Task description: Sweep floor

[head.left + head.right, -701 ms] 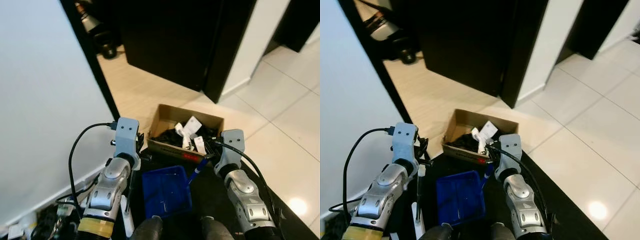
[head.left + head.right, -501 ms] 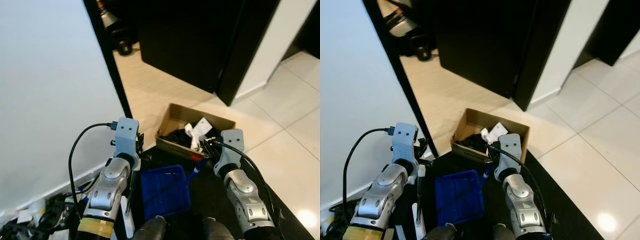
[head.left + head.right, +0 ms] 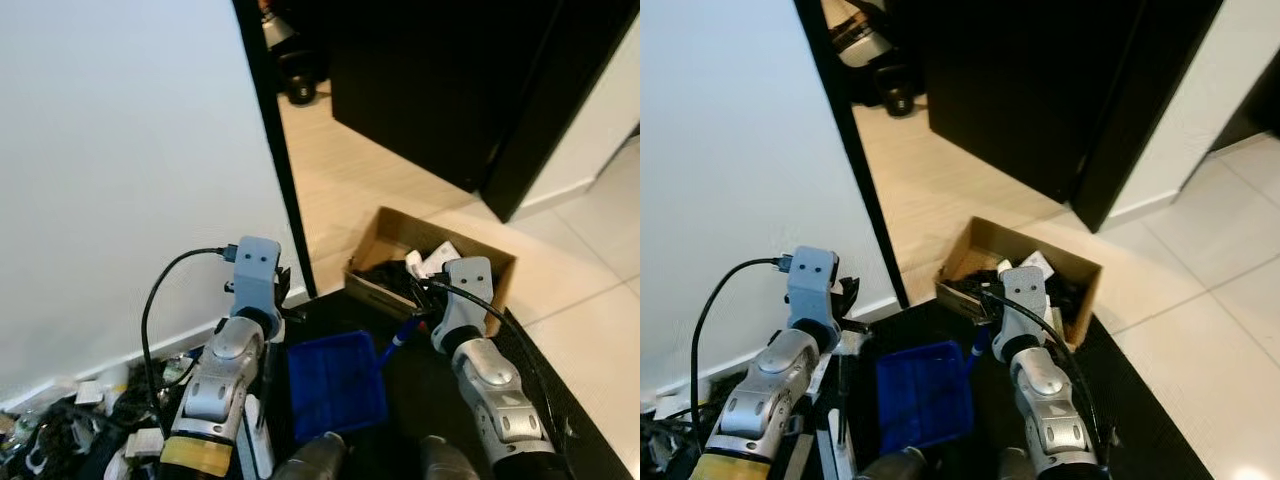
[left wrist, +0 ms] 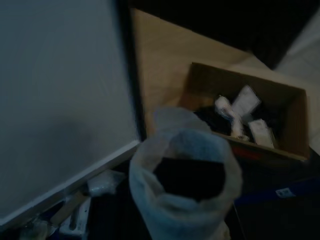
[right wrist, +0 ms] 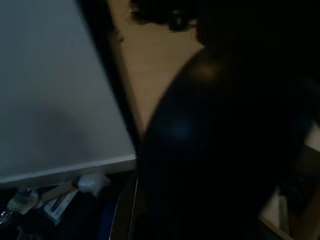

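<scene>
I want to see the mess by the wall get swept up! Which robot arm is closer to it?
The left, probably. The left gripper is on the wall side, high above the litter lying along the white wall. The right gripper sits over by the cardboard box, further from the mess.

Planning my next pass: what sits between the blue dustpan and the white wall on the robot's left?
In the left eye view, the left arm lies between the blue dustpan and the white wall, with small litter along the wall's foot.
</scene>
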### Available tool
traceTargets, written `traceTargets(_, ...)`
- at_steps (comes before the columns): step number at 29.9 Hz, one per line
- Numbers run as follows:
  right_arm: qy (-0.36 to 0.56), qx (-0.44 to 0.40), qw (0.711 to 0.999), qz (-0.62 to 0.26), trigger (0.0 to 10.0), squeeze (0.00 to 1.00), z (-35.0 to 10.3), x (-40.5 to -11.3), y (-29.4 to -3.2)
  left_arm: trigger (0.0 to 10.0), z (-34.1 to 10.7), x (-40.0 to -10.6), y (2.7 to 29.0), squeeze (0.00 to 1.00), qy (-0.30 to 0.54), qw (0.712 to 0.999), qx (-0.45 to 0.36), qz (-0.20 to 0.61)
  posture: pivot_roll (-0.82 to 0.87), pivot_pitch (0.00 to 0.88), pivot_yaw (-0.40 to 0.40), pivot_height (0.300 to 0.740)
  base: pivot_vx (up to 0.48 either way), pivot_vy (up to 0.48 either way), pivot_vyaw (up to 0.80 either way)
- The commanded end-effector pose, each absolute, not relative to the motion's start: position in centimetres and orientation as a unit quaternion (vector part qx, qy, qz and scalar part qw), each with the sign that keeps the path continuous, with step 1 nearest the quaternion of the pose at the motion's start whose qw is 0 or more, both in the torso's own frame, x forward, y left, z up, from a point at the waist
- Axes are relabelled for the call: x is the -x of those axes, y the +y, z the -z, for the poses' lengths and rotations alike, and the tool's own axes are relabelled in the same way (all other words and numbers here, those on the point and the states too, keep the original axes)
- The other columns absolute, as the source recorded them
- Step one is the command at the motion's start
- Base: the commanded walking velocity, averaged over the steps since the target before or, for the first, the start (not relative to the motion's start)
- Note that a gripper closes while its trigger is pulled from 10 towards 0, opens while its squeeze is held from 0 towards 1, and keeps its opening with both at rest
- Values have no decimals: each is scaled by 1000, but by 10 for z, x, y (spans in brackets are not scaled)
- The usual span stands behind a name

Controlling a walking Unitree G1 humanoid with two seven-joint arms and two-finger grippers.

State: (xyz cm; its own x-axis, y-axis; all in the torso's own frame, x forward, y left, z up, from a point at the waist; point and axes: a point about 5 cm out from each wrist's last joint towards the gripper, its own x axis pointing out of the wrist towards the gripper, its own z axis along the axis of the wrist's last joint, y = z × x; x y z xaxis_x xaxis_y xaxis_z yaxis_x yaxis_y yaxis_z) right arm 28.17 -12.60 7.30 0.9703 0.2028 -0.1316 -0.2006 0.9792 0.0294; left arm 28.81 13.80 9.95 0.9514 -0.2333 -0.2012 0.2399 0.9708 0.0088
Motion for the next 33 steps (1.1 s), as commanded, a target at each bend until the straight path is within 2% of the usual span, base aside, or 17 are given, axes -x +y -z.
traceTargets(1,55,-16,993,-107,10000,0,-75,-281,-123,10000,-96,-286,142,0,108,987,-27,113,109,155,37,740,0,0,731)
traceTargets(26,57,-16,993,-102,10000,0,-74,-281,-124,10000,-96,-286,142,0,109,987,-27,114,108,158,39,740,0,0,715)
traceTargets(33,61,-25,994,-87,10000,0,-73,-282,-130,10000,-96,-286,142,0,110,987,-27,115,107,160,42,740,0,0,66)
